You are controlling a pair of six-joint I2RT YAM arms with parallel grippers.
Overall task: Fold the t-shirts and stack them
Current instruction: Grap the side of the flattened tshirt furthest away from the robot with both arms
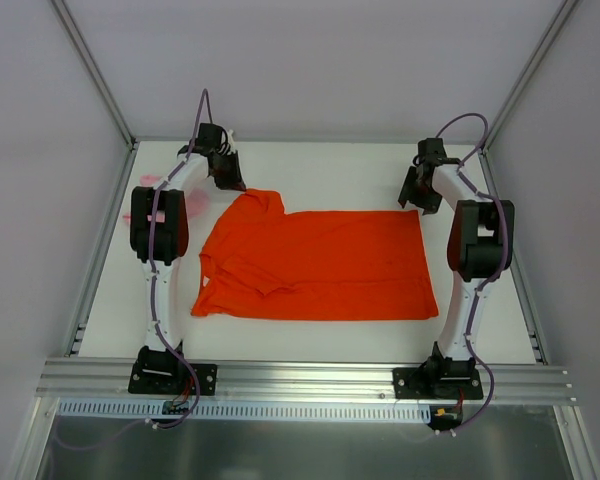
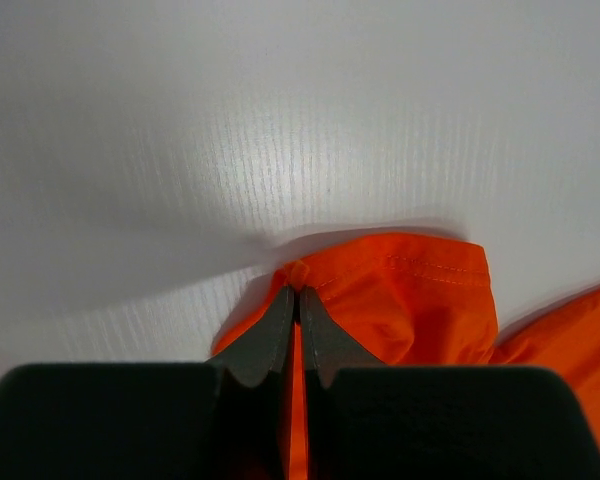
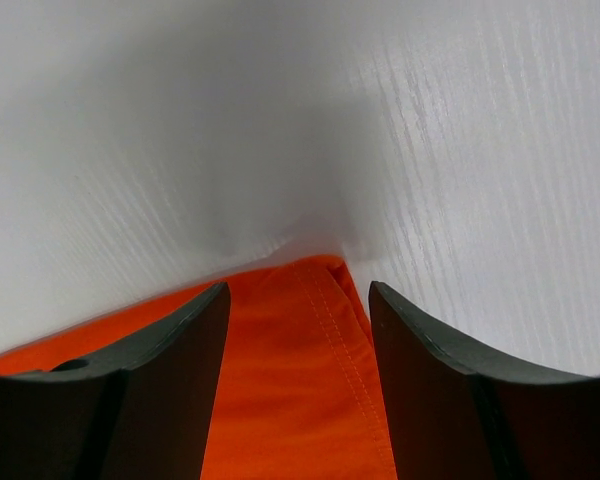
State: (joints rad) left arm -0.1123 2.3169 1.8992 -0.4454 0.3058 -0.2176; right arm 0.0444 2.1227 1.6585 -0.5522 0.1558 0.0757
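A: Two claws, doing what?

B: Your left claw (image 2: 298, 295) pinches the orange shirt (image 1: 320, 262) by its far-left sleeve. Your right claw (image 3: 298, 292) gapes wide over the far-right corner, likely so both lift that edge for folding. The pink shirt (image 1: 148, 182) lies far left.

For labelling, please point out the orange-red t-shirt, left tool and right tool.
orange-red t-shirt (image 1: 330, 265): top view, middle of body.
left tool (image 2: 298, 295): left wrist view, between shut fingertips.
right tool (image 3: 298, 295): right wrist view, between open fingertips.
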